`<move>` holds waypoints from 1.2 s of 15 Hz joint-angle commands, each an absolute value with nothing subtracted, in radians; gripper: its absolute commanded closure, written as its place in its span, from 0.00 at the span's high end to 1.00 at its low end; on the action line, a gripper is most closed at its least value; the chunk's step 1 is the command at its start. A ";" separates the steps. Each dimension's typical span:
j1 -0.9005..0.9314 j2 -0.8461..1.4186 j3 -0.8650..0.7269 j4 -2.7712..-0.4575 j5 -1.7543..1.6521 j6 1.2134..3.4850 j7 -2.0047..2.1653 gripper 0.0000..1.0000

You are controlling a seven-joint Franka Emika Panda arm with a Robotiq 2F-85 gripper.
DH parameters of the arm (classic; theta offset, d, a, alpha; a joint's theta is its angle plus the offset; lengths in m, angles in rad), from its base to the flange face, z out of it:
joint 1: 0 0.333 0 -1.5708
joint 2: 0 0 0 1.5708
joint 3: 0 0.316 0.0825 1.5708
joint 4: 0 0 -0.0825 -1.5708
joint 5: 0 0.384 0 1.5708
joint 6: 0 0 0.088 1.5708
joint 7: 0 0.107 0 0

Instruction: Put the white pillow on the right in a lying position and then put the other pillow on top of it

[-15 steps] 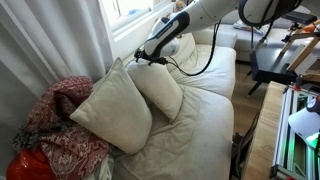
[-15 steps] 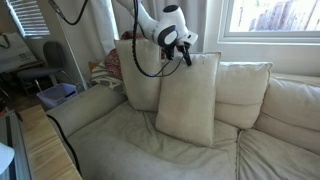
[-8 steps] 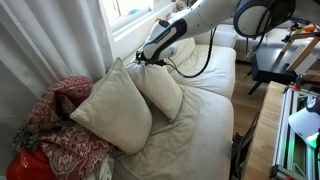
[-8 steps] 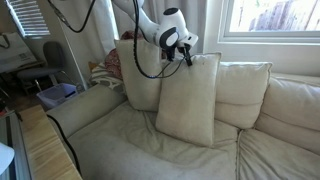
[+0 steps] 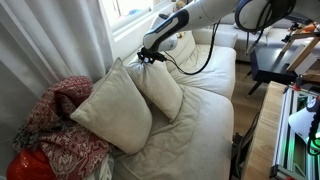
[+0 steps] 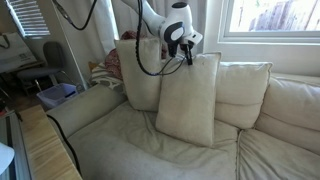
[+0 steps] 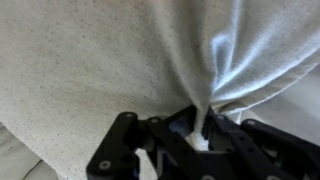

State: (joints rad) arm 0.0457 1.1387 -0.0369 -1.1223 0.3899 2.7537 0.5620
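Observation:
Two white pillows stand upright on the beige sofa. In both exterior views my gripper (image 5: 150,59) (image 6: 188,57) sits at the top corner of the right pillow (image 5: 160,90) (image 6: 188,100). In the wrist view a bunched fold of that right pillow (image 7: 215,60) runs down between the black jaws of the gripper (image 7: 200,128), which is shut on it. The other pillow (image 5: 110,112) (image 6: 140,80) leans beside it, partly hidden behind it in an exterior view.
A red patterned blanket (image 5: 58,125) (image 6: 113,62) lies over the sofa arm. The sofa seat (image 5: 195,130) (image 6: 150,140) stretches out in front of the pillows, with back cushions (image 6: 245,90) behind. A curtain (image 5: 50,45) hangs near the armrest. A table (image 5: 300,110) stands beyond the sofa.
The jaws have gone from open to shut, pinching the right pillow's top corner. The gripper has lowered slightly; both pillows still stand as before.

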 commanded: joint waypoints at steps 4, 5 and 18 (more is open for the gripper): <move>-0.132 1.005 0.084 -1.183 0.380 2.428 0.319 0.02; -0.144 0.975 0.078 -1.195 0.373 2.376 0.289 0.02; -0.105 0.717 -0.005 -1.269 0.157 1.832 0.084 0.02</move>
State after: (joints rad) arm -0.1310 0.8124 0.0173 -1.2039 0.2018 1.8911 0.1117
